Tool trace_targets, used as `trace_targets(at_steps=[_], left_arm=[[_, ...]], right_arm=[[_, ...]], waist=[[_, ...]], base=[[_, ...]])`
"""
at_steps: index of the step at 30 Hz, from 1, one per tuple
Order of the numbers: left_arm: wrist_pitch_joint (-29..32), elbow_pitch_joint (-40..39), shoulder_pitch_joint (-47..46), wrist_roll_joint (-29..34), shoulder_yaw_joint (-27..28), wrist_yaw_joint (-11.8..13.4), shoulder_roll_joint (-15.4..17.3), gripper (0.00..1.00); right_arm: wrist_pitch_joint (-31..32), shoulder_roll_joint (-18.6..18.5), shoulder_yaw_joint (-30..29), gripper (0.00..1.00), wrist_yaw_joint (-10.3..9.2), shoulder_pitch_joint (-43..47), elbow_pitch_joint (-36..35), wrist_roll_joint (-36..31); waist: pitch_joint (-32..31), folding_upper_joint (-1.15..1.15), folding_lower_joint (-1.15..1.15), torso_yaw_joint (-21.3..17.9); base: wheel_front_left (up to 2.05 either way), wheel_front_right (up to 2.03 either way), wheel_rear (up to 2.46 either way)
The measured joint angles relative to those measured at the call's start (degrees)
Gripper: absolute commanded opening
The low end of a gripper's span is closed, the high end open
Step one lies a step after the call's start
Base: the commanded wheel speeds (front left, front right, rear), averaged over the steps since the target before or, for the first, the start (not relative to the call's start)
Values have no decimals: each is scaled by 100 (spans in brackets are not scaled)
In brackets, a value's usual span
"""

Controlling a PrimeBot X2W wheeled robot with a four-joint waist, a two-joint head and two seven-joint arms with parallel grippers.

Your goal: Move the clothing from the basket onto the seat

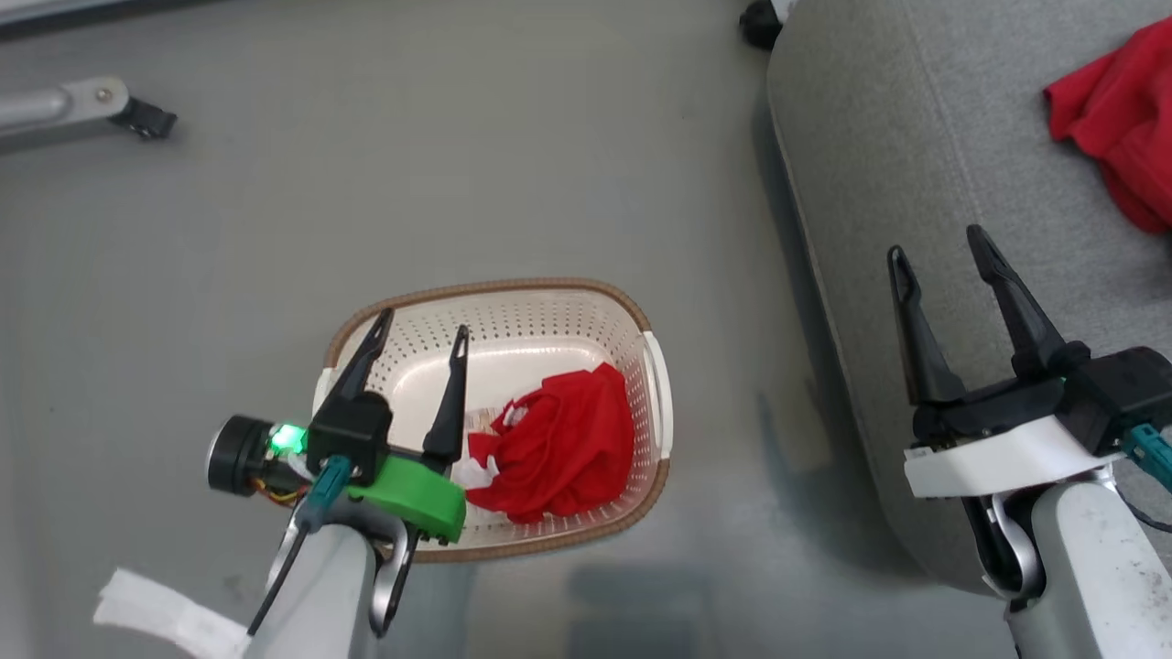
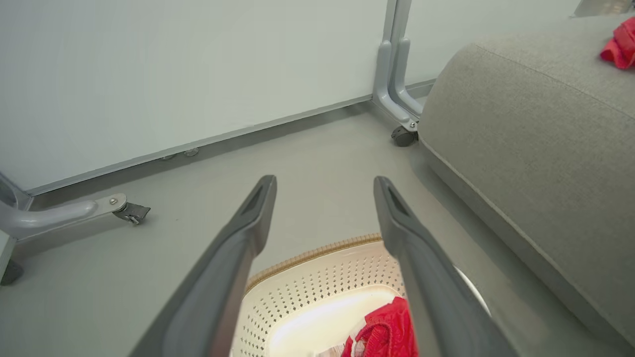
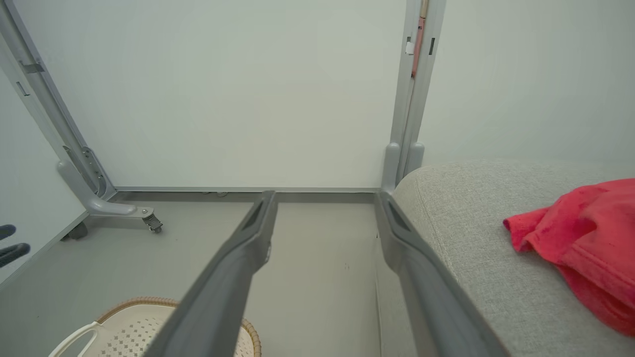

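**Clothing [image 1: 558, 444] split between basket [image 1: 513, 316] and seat [image 1: 916, 137]**

First garment [image 2: 392, 329]: bright red, crumpled on the basket floor, bunched toward the wall nearest the seat, a little white trim showing at its left edge. Second garment [image 1: 1122, 119]: same red, heaped on the grey seat cushion, well away from the basket, partly cut off by the right edge of the head view.

Basket upright on the floor [image 1: 458, 137], to the left of the seat and apart from it, brown rim and a white handle facing the cushion's side.

Left claw [image 1: 423, 323]: poised over the left half of the basket, just beside the first garment, fingers spread wide with nothing between them. Cannot tell from the head view whether its nearer finger brushes the cloth; clear of it in the left wrist view.

Right claw [image 1: 938, 245]: over the seat's rounded left edge, fingers likewise spread and empty, second garment off to its right and untouched.

Farther out: grey metal leg [image 1: 55, 105] with a dark caster on the floor, pale wall panel [image 3: 248, 99] behind, white strip [image 1: 156, 618] sticking out from the left forearm.
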Motion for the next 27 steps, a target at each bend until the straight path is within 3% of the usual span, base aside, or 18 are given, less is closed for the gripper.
trace_targets(at_steps=[9,17,27], left_arm=[[2,2178,-1666,294,-1261,-277,166,100],[3,3923,-2935,-240,-2670,-282,123,100],[196,4931,-3705,-883,-3594,-283,110,100]], right_arm=[[0,2,51,100,0,-514,-237,-58],[0,142,169,100,0,-824,-348,-74],[0,289,198,100,0,-942,-438,-71]], waist=[[1191,0,0,-96],[2038,0,0,-273],[2805,0,1,-598]], base=[[0,0,0],[0,0,0],[0,0,0]])
